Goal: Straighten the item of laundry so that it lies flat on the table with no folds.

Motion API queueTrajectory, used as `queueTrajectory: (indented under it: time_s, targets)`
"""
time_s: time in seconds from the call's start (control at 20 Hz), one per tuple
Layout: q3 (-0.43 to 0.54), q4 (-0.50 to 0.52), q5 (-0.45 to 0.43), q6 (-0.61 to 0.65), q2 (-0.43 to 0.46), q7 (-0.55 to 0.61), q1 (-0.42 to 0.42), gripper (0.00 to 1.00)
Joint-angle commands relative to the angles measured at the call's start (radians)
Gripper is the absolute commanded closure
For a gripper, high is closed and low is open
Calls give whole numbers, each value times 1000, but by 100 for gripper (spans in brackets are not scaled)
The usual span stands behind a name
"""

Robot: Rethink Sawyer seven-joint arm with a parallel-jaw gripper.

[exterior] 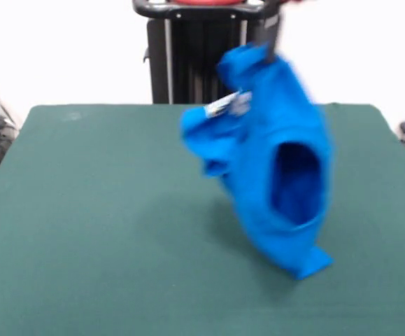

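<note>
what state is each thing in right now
T-shirt: lifted, hanging bunched and folded from its top, only the lowest corner at the table.
Gripper: at the shirt's top, blurred; shut on the cloth.
Table: green cloth, flat.

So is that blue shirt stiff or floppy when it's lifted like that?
Floppy, most likely: the shirt hangs in a drooping bunch from its top, where the hand seems to hold it. It's probably light, dangling from one small pinch. Only its bottom corner touches the table, so it would likely collapse if released.
</note>
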Motion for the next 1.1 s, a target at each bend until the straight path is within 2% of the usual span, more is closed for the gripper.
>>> queueTrajectory:
  time_s: [0.05,0.2,0.35,0.95,1.1]
  targets:
    - [-7,171,-172,-192,139,-71,-34,100]
    - [-85,125,-277,-240,190,6,19,100]
    - [-145,90,-341,-294,247,64,60,100]
    - [-353,4,-394,-436,430,175,177,100]
    - [-445,-32,-389,-486,499,212,230,100]
